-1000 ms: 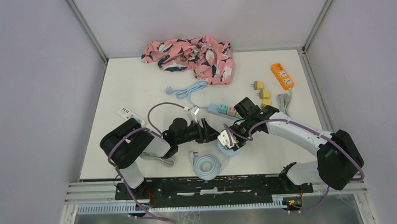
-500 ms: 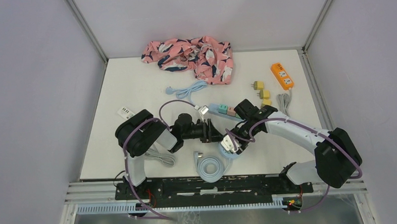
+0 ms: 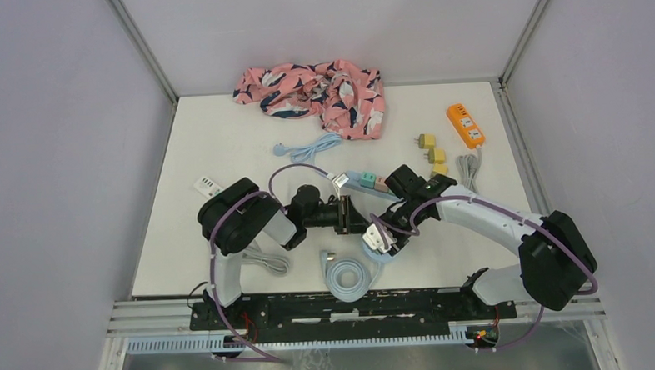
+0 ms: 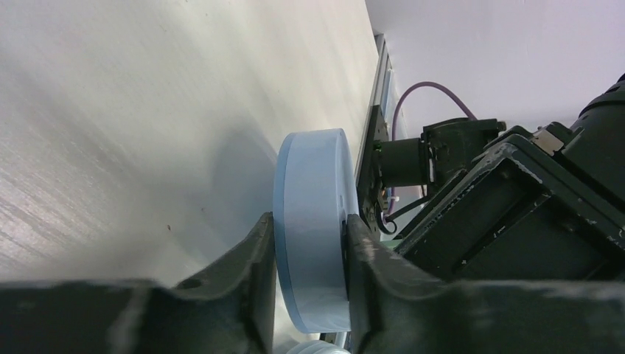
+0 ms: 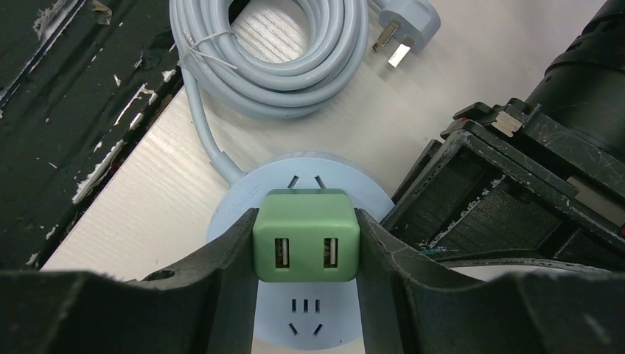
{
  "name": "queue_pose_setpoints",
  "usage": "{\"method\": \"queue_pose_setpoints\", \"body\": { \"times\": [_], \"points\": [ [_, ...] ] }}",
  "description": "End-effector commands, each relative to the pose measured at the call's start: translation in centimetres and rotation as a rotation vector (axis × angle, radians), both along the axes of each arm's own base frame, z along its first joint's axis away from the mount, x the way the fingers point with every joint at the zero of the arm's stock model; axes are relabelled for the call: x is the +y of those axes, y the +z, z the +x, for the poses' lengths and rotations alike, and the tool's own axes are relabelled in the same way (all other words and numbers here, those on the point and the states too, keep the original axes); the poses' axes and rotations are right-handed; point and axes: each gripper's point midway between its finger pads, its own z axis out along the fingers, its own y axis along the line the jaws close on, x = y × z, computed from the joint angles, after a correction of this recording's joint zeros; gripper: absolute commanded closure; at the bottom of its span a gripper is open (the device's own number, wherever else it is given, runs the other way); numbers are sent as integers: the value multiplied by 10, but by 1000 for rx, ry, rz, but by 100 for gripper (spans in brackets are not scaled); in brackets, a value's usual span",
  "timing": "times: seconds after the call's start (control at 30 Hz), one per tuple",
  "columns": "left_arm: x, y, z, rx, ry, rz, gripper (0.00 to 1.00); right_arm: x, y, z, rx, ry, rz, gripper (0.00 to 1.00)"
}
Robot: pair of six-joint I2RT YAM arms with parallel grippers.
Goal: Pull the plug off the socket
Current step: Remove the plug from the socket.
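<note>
The blue socket (image 4: 313, 177) is pinched by the left claw (image 4: 309, 232); the green plug (image 5: 306, 217) is clamped by the right claw (image 5: 306, 247).

Bright, even light, soft shadows (left wrist foreground blurred).

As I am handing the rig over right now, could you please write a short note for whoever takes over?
Left pincer: shut on the rim of the round blue socket.
Right pincer: shut on the green plug, which sits plugged into the socket.
Done: both grasps are made.
Left to do: pull the plug out, probably while the left arm steadies the socket.
</note>
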Motion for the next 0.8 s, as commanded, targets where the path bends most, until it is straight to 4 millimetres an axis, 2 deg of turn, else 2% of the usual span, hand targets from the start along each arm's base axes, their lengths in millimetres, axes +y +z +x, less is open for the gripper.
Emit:
{"method": "queue_pose_setpoints", "body": {
  "times": [0.0, 0.03, 0.07, 0.17, 0.27, 0.3, 0.33, 0.43, 0.53, 0.6, 0.67, 0.7, 0.77],
  "points": [
    [-7, 20, -5, -35, -43, -80, 79, 15, 19, 11, -49, -2, 68, 99],
    [-7, 20, -5, -35, -41, -80, 88, 15, 19, 12, -55, -3, 69, 96],
    [-6, 20, -5, -36, -36, -80, 95, 14, 19, 12, -57, -6, 67, 89],
    [-1, 22, -2, -41, 8, -86, 97, 13, 20, 11, -59, -12, 65, 60],
    [9, 26, 10, -56, 100, -96, 97, 10, 26, 4, -32, -15, 66, 32],
    [13, 28, 15, -66, 136, -103, 97, 11, 30, 2, -12, -29, 72, 15],
    [18, 28, 20, -68, 178, -102, 97, 13, 37, 0, 20, -50, 78, 2],
    [31, 30, 33, -86, 291, -93, 97, 16, 60, -6, 112, -88, 118, 0],
    [42, 40, 41, -110, 391, -119, 97, 19, 75, -2, 201, -179, 153, 0],
    [53, 46, 48, -112, 484, -139, 97, 23, 83, 10, 285, -302, 166, 0],
    [65, 52, 53, -123, 575, -156, 97, 31, 92, 35, 486, -611, 151, 1],
    [71, 55, 54, -125, 617, -162, 97, 34, 98, 43, 534, -656, 163, 0],
    [79, 59, 55, -130, 707, -173, 97, 36, 96, 49, 563, -681, 146, 0]
  ]
}}
